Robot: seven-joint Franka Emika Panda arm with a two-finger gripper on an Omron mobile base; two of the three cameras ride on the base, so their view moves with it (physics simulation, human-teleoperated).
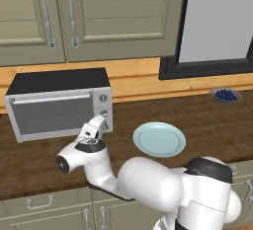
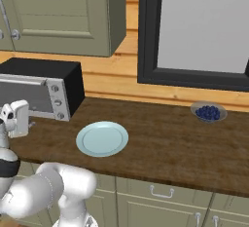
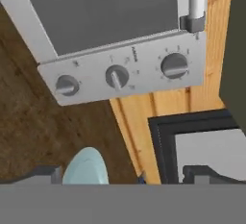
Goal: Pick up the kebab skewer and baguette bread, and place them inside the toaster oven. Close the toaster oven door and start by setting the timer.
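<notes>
The toaster oven (image 1: 59, 103) (image 2: 44, 89) stands at the back left of the counter, and its door (image 1: 52, 113) (image 3: 105, 11) is shut. My gripper (image 1: 99, 125) (image 2: 19, 119) (image 3: 122, 175) hovers just in front of the oven's knob panel (image 3: 129, 69), open with nothing between its fingers. In the hand view the panel's three round knobs sit in a row, the middle knob (image 3: 116, 76) straight ahead of me. The door's bar handle (image 3: 197, 2) runs along the door's top edge. The kebab skewer and the baguette bread are out of view.
A pale blue plate (image 1: 159, 139) (image 2: 102, 139) lies bare on the wooden counter to the right of the oven. A small bowl of blueberries (image 1: 226, 95) (image 2: 208, 112) sits farther right near the wall. Wall cabinets (image 1: 74, 17) hang above the oven, beside a black-framed window (image 1: 212, 26).
</notes>
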